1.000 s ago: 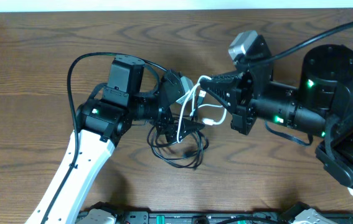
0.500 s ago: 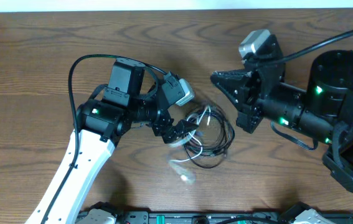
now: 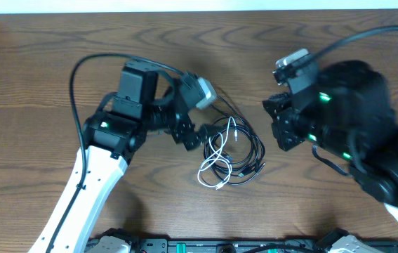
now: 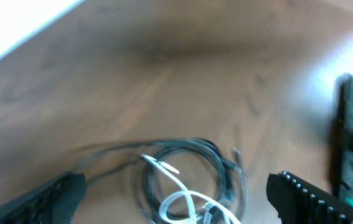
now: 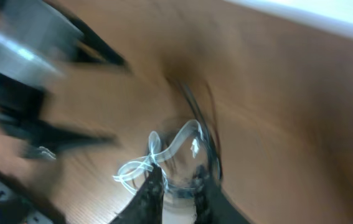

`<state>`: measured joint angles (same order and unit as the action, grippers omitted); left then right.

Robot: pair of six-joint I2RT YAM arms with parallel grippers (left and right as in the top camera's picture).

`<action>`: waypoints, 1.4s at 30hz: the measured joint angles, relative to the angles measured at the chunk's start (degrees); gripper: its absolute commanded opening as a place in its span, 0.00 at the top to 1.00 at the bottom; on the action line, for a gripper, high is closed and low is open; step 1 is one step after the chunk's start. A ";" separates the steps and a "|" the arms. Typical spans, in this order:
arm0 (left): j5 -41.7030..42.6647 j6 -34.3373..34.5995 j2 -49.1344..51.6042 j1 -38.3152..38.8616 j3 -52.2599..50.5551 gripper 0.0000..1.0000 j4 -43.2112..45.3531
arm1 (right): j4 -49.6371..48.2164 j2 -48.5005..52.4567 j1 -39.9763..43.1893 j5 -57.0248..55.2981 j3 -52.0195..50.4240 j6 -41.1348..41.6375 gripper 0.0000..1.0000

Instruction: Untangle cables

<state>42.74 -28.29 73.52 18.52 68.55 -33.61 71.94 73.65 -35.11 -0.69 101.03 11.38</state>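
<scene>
The two cables lie tangled on the wooden table between the arms. The black cable (image 3: 246,156) forms a loose coil, and the white cable (image 3: 215,167) loops across its left side. My left gripper (image 3: 195,135) hovers just left of the bundle, open wide, touching neither cable. In the left wrist view the black coil (image 4: 185,155) and white loops (image 4: 185,202) sit between the spread fingers (image 4: 45,199). My right gripper (image 3: 274,123) is right of the bundle, blurred by motion. In the right wrist view its jaws (image 5: 179,193) stand a little apart above the white cable (image 5: 154,155), holding nothing.
The thick black wires fixed to the arms arc over the table at the upper left (image 3: 79,70) and upper right (image 3: 353,39). A dark rail (image 3: 220,246) runs along the table's front edge.
The bundle, held up by the right gripper a second ago, has dropped to the table. The right arm has pulled back to the right and its jaws have parted slightly.
</scene>
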 measured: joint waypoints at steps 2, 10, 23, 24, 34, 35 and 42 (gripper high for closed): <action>-1.03 2.97 -0.13 -1.70 0.00 0.02 1.53 | 1.22 2.36 0.02 -2.32 -0.52 1.66 0.78; -2.69 8.81 -6.62 -10.34 0.00 0.02 -0.04 | 0.81 14.47 0.00 -3.26 -4.37 4.72 0.77; -6.12 9.49 -18.67 -20.79 0.00 0.02 -9.51 | 0.50 30.18 -1.11 6.19 -4.68 5.20 0.74; -6.32 9.49 -18.67 -20.79 0.00 0.02 -9.53 | 0.44 30.95 -1.57 6.62 -4.68 5.20 0.71; -7.13 9.70 -18.67 -20.79 0.00 0.02 -9.94 | -3.41 33.24 -9.14 8.66 -4.90 11.41 0.67; -7.13 9.73 -18.64 -20.79 0.00 0.02 -10.01 | -3.58 33.24 -9.40 8.44 -4.90 12.33 0.68; -7.13 10.10 -18.67 -20.79 0.00 0.02 -10.32 | -3.56 33.24 -11.96 7.23 -4.90 19.32 0.68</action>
<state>35.62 -18.20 54.85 -2.26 68.55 -43.92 68.38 106.89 -47.07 6.55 96.14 30.70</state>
